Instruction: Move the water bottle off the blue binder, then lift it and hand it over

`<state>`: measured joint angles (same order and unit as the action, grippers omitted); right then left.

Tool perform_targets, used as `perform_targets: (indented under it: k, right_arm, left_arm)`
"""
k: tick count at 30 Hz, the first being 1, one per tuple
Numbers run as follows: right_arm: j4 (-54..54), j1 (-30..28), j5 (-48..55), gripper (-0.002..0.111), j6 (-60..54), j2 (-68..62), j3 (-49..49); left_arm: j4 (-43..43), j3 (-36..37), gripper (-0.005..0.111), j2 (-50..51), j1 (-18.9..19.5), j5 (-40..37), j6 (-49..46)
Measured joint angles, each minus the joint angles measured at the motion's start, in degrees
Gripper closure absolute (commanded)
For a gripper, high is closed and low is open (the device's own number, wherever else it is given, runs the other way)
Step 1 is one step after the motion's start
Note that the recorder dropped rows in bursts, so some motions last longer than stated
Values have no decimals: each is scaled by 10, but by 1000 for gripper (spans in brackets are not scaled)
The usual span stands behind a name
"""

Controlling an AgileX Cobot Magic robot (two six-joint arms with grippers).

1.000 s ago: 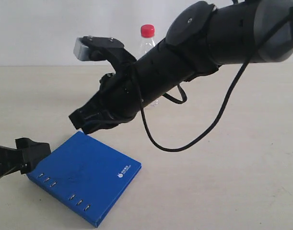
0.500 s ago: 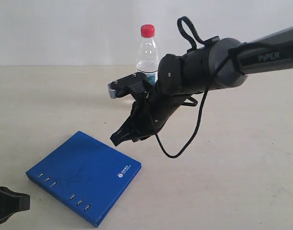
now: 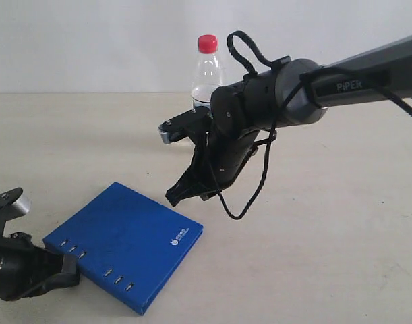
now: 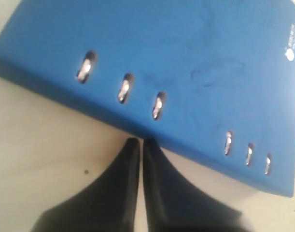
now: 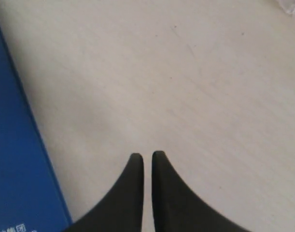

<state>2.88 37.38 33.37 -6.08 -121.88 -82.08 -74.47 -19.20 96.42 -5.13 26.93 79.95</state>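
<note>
Even soft light; faint shadows; blue binder point(image 4: 186, 58) blurred close-up

Black arm point(image 3: 266, 101), white PiPER lettering point(image 3: 350, 86), looped black cable point(image 3: 237, 217), tapered right tool point(image 3: 175, 196)

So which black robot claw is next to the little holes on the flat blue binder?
The left black gripper, shut, pointing at the flat blue binder's slotted spine edge. The right gripper hangs beyond the opposite edge.
</note>
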Motion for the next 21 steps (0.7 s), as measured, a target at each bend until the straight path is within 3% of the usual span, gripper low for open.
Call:
perform_targets:
  k: [7, 14, 21]
  right_arm:
    - [-1, 0, 32, 108, 3, -23, -9]
    - [-2, 8, 33, 108, 3, -27, -13]
    - [-13, 63, 59, 108, 2, -27, -16]
  left_arm:
    - [-122, -59, 102, 5, 0, -52, 134]
    - [-129, -73, 102, 10, 0, -88, 152]
    - [-126, -117, 102, 43, 0, -96, 154]
